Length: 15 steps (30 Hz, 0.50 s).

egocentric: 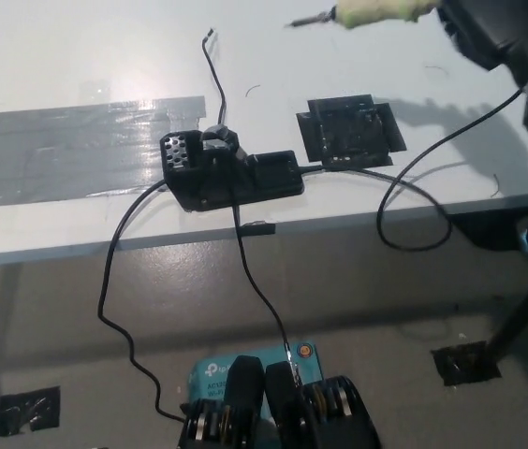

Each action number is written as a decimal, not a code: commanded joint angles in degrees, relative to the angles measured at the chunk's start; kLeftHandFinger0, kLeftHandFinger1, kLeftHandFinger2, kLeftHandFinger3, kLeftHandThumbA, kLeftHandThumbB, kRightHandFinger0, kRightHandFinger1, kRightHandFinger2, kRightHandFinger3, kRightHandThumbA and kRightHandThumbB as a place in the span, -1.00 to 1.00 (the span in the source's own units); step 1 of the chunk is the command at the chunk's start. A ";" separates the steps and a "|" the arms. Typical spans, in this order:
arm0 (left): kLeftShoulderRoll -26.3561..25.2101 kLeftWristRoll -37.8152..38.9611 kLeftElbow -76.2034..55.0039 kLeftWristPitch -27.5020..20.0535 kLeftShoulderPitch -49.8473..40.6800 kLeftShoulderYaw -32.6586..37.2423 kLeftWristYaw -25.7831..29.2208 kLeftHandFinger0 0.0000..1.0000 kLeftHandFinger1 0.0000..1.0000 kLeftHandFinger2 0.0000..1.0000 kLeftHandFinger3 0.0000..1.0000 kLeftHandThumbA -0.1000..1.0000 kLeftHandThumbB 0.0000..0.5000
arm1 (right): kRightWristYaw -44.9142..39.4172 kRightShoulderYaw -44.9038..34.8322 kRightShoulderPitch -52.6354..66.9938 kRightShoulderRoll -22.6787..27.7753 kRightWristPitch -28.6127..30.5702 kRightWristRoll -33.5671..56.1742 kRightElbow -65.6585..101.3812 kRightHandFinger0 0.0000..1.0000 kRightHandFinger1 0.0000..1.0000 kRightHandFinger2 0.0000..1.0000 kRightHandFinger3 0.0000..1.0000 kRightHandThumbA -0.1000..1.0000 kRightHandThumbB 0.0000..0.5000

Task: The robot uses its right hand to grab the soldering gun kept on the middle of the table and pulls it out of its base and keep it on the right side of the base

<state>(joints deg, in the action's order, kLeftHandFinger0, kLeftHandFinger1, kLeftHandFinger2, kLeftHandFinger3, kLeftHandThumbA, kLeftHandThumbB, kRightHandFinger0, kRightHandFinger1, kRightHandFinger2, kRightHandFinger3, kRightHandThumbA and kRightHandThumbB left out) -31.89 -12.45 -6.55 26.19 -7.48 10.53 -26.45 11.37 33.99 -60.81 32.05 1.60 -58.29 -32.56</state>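
Note:
The soldering gun [376, 12], its handle wrapped in pale yellow tape and its metal tip pointing left, hangs in the air at the top of the head view. My black right hand [498, 28] is shut on its handle at the top right. The black base [231, 173] stays on the white table [58, 56] near the front edge, its holder free of the gun. A black cable [423, 164] loops from my hand down over the table edge to the base. My left hand is out of view.
A black square pad [350, 128] lies on the table right of the base. Grey tape strips [67, 145] cover the table at left. Thin black cables [114, 290] hang from the base toward the floor, where a teal box [210, 374] sits.

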 commanded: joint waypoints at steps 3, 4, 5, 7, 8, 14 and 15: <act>-1.13 -0.98 -1.08 0.74 -0.49 -1.01 -0.90 1.00 1.00 1.00 1.00 0.16 -0.52 | 5.48 -3.45 -2.52 0.99 2.23 -0.62 0.63 -1.00 -1.00 -0.57 -0.11 -0.75 0.02; -1.09 -1.06 -1.12 0.74 -0.50 -1.06 -0.98 1.00 1.00 1.00 1.00 0.16 -0.51 | 4.65 -3.80 -2.02 0.94 1.88 -0.33 0.93 -1.00 -1.00 -0.62 0.00 -0.68 -0.23; -1.04 -1.24 -1.23 0.74 -0.53 -1.11 -1.02 1.00 1.00 1.00 1.00 0.16 -0.51 | 2.78 -4.05 -1.20 0.95 0.84 -0.12 1.50 -1.00 -1.00 -0.59 0.01 -0.56 -0.51; -0.76 -1.54 -1.29 0.74 -0.76 -1.00 -0.88 1.00 1.00 1.00 1.00 0.17 -0.51 | 0.56 -3.80 -0.29 0.91 -0.01 -0.52 1.56 -1.00 -0.99 -0.51 -0.42 -0.90 -0.21; -0.60 -1.67 -1.29 0.74 -0.78 -0.99 -0.80 1.00 1.00 1.00 1.00 0.17 -0.51 | 1.06 -3.75 -0.08 0.76 0.19 -0.72 1.15 -1.00 -1.00 -0.48 -0.54 -0.98 -0.16; 0.16 -1.66 -0.36 0.74 -0.13 -1.39 -0.99 1.00 1.00 1.00 1.00 0.15 -0.47 | -8.33 -5.74 3.64 -1.17 -2.11 3.73 1.57 -1.00 -0.75 -0.31 -0.35 -0.91 -0.32; 0.22 -1.77 -0.39 0.74 -0.14 -1.48 -1.04 1.00 1.00 1.00 1.00 0.15 -0.47 | -8.85 -6.00 3.95 -1.55 -2.35 3.79 1.18 -1.00 -0.74 -0.31 -0.42 -0.97 -0.31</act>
<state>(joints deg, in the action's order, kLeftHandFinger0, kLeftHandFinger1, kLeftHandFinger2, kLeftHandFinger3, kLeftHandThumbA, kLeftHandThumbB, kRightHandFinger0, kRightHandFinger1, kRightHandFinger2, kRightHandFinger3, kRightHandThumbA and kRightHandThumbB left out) -31.34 -13.28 -6.53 26.21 -7.64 9.77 -26.90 7.87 30.07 -55.94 30.45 1.50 -57.19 -32.45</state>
